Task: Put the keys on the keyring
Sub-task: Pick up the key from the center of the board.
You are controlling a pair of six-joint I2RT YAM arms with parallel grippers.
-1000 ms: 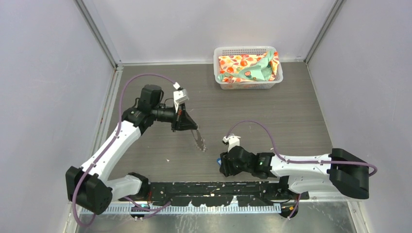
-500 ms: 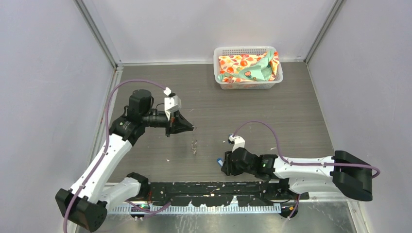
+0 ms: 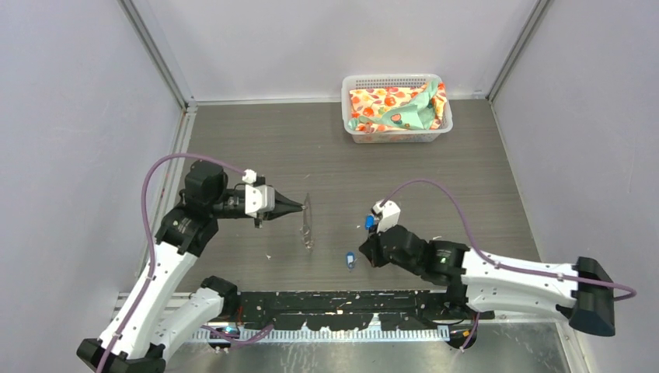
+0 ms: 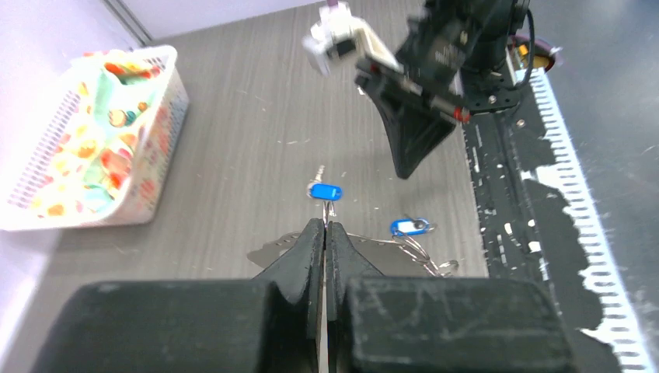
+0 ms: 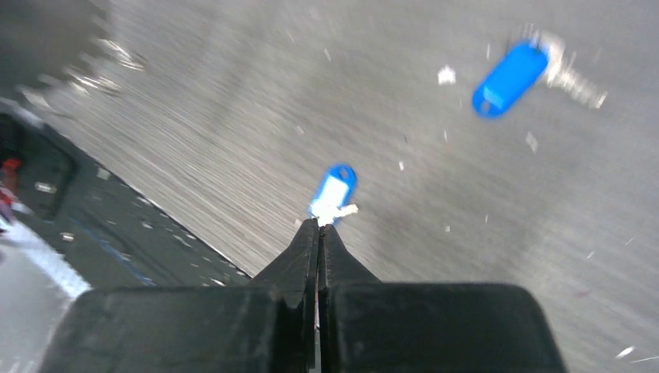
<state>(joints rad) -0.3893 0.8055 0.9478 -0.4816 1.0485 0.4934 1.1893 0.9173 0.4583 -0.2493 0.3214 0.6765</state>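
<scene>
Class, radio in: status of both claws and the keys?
Left claw shut on keyring. Right claw shut, tip raised clear of the keys. Both keys loose on table.

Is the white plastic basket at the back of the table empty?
No, the white plastic basket holds a crumpled orange-and-green patterned cloth.

A white basket of flowery cloth stands on the grey desk, well beyond my right gripper, against the far wall.
</scene>
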